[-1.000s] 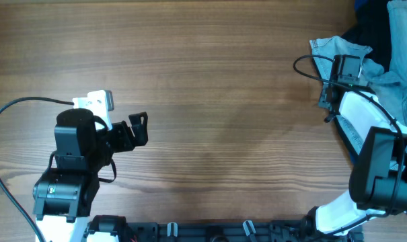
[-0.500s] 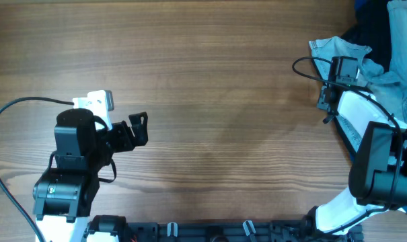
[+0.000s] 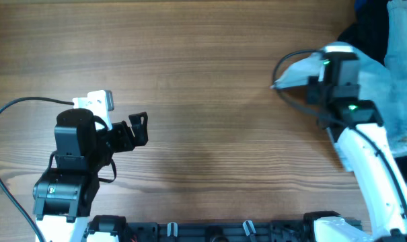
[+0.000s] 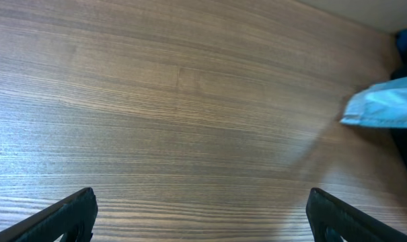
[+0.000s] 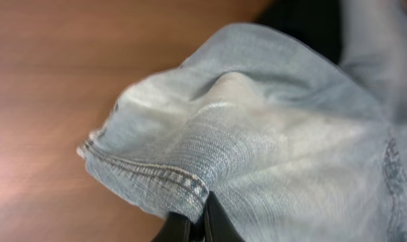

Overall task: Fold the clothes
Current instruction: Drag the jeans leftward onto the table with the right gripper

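Observation:
The clothes (image 3: 375,81) are pale light-blue denim bunched at the table's right edge, with a corner (image 3: 292,74) lifted and pulled leftward. My right gripper (image 3: 331,67) hangs over that corner; in the right wrist view its gripper (image 5: 202,220) is shut on the stitched hem of the clothes (image 5: 257,141), which drape up and away from the jaws. My left gripper (image 3: 137,128) rests at the near left, far from the denim, open with only wood between its fingers (image 4: 68,215). The left wrist view catches the lifted corner of the clothes (image 4: 385,107) at far right.
A black garment (image 3: 364,30) lies under and behind the denim at the far right, beside something dark blue (image 3: 368,5) at the top corner. A black cable (image 3: 8,121) loops by the left arm. Bare wooden table (image 3: 210,101) spans the middle.
My right gripper closed on the denim hem, then rose and shifted left, drawing a corner of the clothes out over the table. The left arm stayed still.

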`<state>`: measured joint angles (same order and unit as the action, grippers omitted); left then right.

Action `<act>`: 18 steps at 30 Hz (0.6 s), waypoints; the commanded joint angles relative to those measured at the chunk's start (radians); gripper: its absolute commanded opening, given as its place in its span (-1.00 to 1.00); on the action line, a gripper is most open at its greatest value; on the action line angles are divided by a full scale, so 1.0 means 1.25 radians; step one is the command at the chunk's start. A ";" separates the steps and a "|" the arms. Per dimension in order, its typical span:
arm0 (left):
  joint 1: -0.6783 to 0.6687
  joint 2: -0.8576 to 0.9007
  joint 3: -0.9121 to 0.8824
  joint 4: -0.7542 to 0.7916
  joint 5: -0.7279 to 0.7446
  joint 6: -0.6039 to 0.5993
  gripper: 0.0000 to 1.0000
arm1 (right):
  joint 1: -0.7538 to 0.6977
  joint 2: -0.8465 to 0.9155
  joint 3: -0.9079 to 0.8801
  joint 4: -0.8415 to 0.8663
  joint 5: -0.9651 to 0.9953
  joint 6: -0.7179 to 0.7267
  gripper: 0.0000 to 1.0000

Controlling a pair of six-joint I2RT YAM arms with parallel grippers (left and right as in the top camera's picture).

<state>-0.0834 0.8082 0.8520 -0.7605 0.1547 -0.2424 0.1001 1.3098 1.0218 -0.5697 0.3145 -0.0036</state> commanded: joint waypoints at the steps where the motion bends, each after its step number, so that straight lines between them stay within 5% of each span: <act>1: -0.004 -0.002 0.014 0.000 0.010 -0.004 0.99 | 0.127 -0.010 0.020 -0.066 -0.070 0.009 -0.91; 7: -0.004 -0.002 0.014 0.000 0.010 -0.004 1.00 | 0.289 0.036 0.019 -0.088 -0.153 0.085 -0.91; 15: -0.004 -0.002 0.014 0.000 0.010 -0.004 1.00 | 0.372 0.152 0.019 0.256 -0.209 0.210 -0.91; 18: -0.004 -0.002 0.014 0.000 0.010 -0.004 1.00 | 0.372 0.219 0.019 0.273 -0.287 0.214 -0.91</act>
<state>-0.0834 0.8082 0.8520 -0.7631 0.1551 -0.2424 0.5560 1.5093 1.0233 -0.2314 0.0830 0.2058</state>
